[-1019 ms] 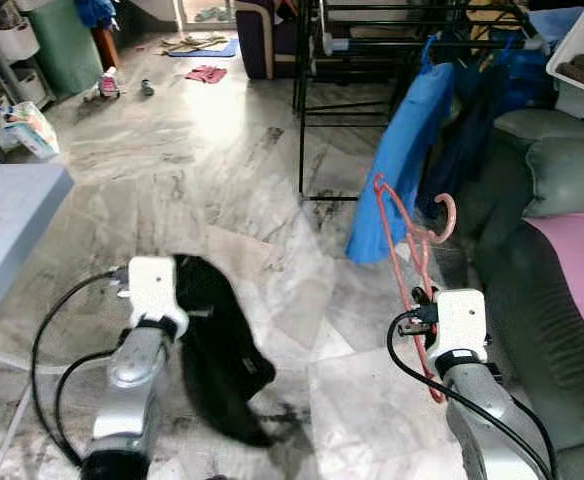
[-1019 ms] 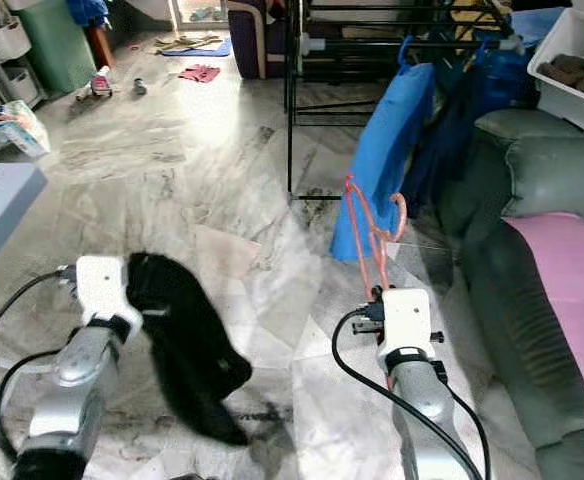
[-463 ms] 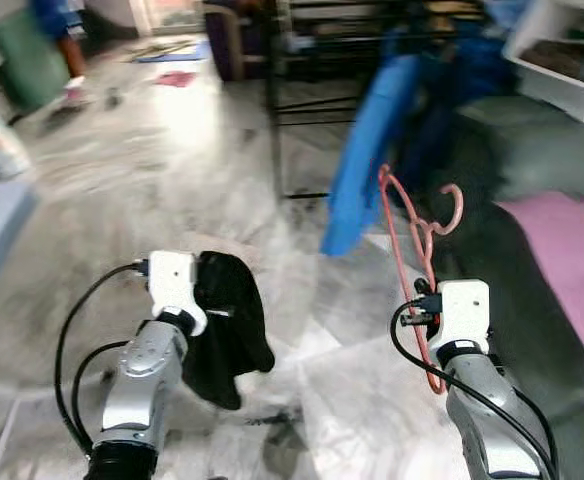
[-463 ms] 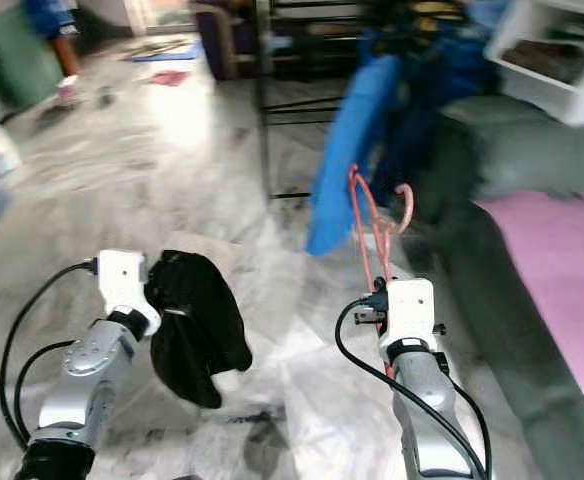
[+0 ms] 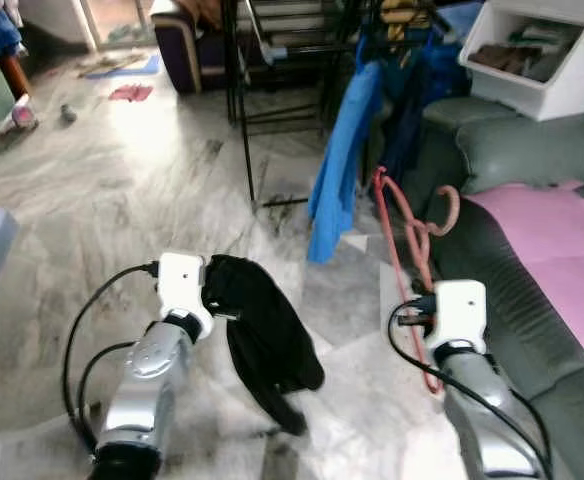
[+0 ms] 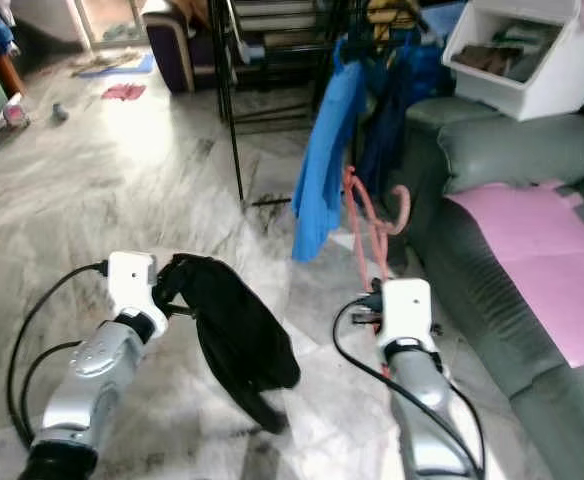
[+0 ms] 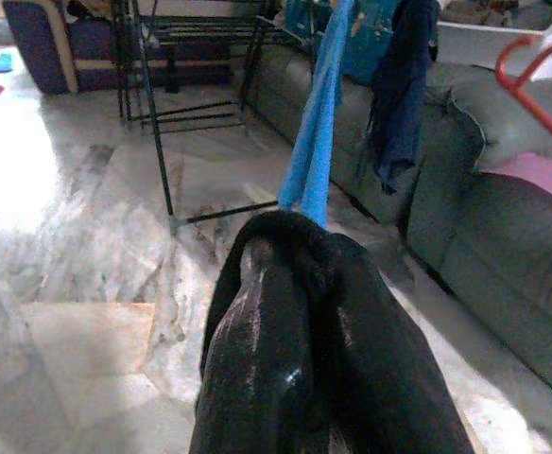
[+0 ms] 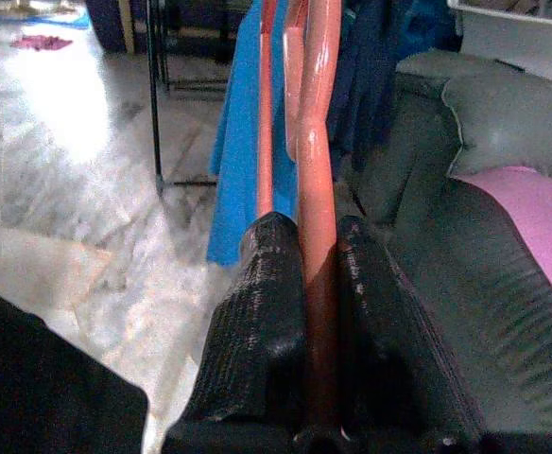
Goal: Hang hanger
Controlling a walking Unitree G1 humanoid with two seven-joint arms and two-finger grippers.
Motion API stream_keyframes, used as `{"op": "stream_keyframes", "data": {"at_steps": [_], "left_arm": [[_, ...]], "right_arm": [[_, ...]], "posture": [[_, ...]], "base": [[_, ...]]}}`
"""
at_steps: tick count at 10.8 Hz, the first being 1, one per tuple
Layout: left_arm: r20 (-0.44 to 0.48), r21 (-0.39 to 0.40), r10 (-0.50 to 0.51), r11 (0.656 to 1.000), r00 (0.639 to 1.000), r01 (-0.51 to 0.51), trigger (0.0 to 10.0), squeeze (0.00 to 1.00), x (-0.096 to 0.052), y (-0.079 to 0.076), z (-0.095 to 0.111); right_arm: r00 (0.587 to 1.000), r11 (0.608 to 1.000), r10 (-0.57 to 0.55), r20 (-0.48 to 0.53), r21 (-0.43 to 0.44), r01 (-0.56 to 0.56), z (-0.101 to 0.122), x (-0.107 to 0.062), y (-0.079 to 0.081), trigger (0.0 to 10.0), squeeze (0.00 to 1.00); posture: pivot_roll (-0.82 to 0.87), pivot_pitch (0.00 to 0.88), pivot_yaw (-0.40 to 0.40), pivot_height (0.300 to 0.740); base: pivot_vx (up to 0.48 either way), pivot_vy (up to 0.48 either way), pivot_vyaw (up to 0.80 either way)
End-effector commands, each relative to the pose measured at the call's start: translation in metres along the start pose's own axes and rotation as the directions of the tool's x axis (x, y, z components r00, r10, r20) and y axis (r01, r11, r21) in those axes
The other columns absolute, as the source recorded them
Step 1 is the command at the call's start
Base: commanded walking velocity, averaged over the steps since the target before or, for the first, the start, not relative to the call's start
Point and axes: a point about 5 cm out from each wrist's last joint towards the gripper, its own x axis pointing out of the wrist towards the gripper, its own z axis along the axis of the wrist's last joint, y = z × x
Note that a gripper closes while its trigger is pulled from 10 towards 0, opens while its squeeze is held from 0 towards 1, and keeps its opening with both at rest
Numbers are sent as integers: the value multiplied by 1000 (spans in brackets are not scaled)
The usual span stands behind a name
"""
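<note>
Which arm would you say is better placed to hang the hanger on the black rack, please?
Right, probably. The right gripper is shut on the red hanger, hook up, beside the black rack and blue garment. The left gripper is occupied holding the black cloth.

I see a salmon-red plastic hanger [image 5: 409, 232], a black cloth garment [image 5: 264, 340], a bright blue hanging garment [image 5: 334, 178], and a grey-white marbled floor [image 5: 122, 180].

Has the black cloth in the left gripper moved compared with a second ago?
Yes. The camera itself shifted, and the black cloth moved along with the left gripper.
</note>
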Motion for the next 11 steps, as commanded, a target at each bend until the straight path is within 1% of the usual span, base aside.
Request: {"op": "stream_keyframes", "data": {"at_steps": [1,5,6,7,9,10,11], "left_arm": [[36,8,-24,1000,999,24,10000,0,3,-4,10],[30,12,-29,1000,999,29,10000,0,4,-6,10],[26,15,-18,1000,1000,17,10000,0,4,-7,9],[44,22,-13,1000,999,12,10000,0,4,-7,11],[58,40,-34,999,998,32,10000,0,4,-10,13],[72,65,-50,997,996,46,10000,0,4,-11,15],[90,115,-71,992,993,60,10000,0,6,-12,20]], "right_arm": [[1000,1000,-18,-12,-4,18,-4,-2,-5,10000,0],[1000,1000,-22,-11,-9,22,-4,-3,-6,10000,0],[1000,1000,-23,-9,-13,22,-3,-3,-6,10000,0],[1000,1000,-22,-8,-14,22,-3,-3,-6,10000,0],[1000,1000,-19,-8,-16,19,-3,-3,-6,10000,0],[1000,1000,-14,-10,-19,14,-4,-3,-6,10000,0],[1000,1000,-7,-17,-25,6,-5,-3,-6,10000,0]], "posture": [[-39,21,26,740],[-41,27,26,740],[-41,28,25,740],[-42,30,24,740],[-42,36,22,740],[-42,35,21,740],[-43,34,19,740]], "base": [[0,394,0],[0,364,0],[0,0,0],[0,0,0],[0,0,0],[0,0,0],[0,0,0]]}}
